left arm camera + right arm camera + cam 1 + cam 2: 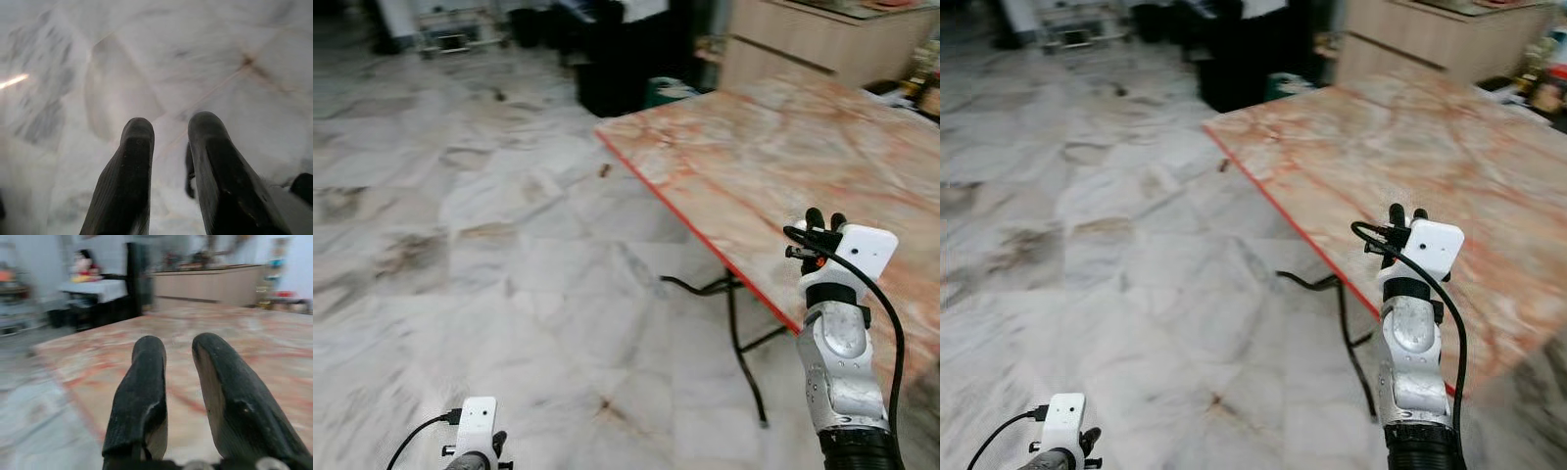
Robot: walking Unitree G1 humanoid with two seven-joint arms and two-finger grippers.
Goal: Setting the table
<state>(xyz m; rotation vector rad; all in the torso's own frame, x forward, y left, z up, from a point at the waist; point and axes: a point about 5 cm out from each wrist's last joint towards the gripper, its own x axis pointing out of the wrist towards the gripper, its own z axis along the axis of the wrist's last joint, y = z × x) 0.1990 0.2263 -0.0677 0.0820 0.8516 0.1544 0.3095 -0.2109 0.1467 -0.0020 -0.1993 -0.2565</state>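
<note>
Standing at the near right of the head views, a folding table (783, 147) with a pink-and-cream marbled top is seen; its top is edged in red along the left side, and black metal legs (741, 338) are seen beneath the near corner. No dishes or cutlery can be made out on the tabletop.

The right gripper (821, 221) is raised on its silver arm above the near left edge of the tabletop, with the white wrist camera housing just behind the fingers and a black cable looped down the forearm. In the right wrist view its two black fingers (142, 396) are seen parted by a narrow gap, with nothing held between them, and they are pointed across the marbled top toward the far edge. Beyond that edge, a long beige cabinet (210, 284) and a small white-covered table (100, 288) carrying a blurred colourful object are made out.

The left gripper (499, 452) is held low at the bottom left of the head views, over pale grey-veined marble floor (489, 235). In the left wrist view its fingers (124, 181) are likewise seen slightly apart and empty, pointed down at the floor tiles.

A beige cabinet (822, 39) is seen past the far corner of the table, and dark furniture (617, 59) is blurred at the far end of the room. A few cluttered items by the far right edge of the table are too blurred to be told.
</note>
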